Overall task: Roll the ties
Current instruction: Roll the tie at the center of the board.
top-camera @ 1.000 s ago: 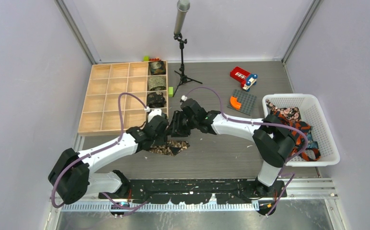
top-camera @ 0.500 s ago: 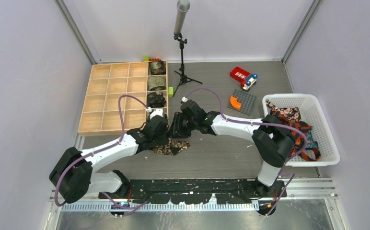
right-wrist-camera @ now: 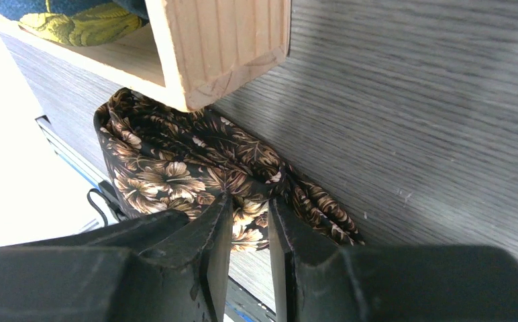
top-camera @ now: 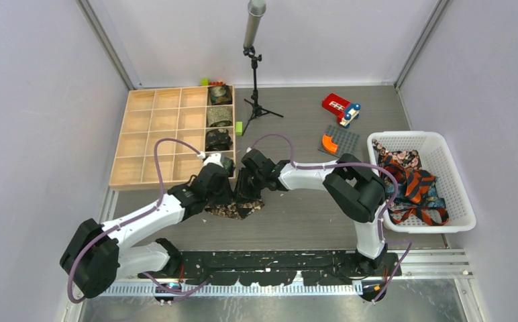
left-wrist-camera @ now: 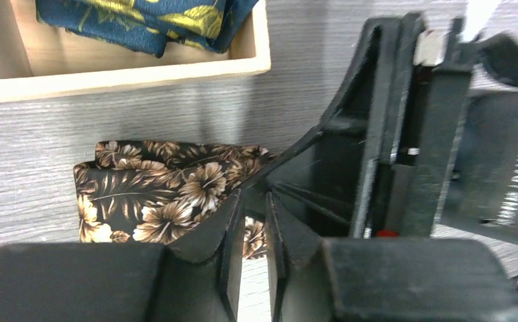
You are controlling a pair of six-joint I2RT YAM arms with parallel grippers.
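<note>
Top view: grey wood-grain table (top-camera: 310, 221), pale lilac walls (top-camera: 35, 100) on 3 sides w/ metal corner rails. Wooden tray (top-camera: 142, 121) w/ grid compartments sits at 10 o'clock; four ties (top-camera: 220, 117) fill its right column, one per compartment. Mic stand (top-camera: 255, 67) at 12, green block (top-camera: 239, 127) just beside the tray's right wall, red toy (top-camera: 340, 107) and grey plate (top-camera: 343, 144) at 1–2. White basket (top-camera: 437, 228) at 3–4 holds loose ties (top-camera: 414, 184) in a heap. Brown floral tie (top-camera: 233, 209) lies flat on the table near centre, at 5 o'clock off the tray's near-right corner; left gripper (top-camera: 224, 196) and right gripper (top-camera: 246, 196) meet over it. Left wrist view: left gripper's fingers nearly together, only a sliver btwn them, tie fabric showing in it; can't tell if it's pinched. The tie is a folded block at 9–10 o'clock from the tips; a blue-and-gold tie (left-wrist-camera: 156, 17) sits in the tray corner at 11. Right wrist view: right gripper's tips are closing on a bunched fold of the brown floral tie, which runs under the tray corner at 12.
</note>
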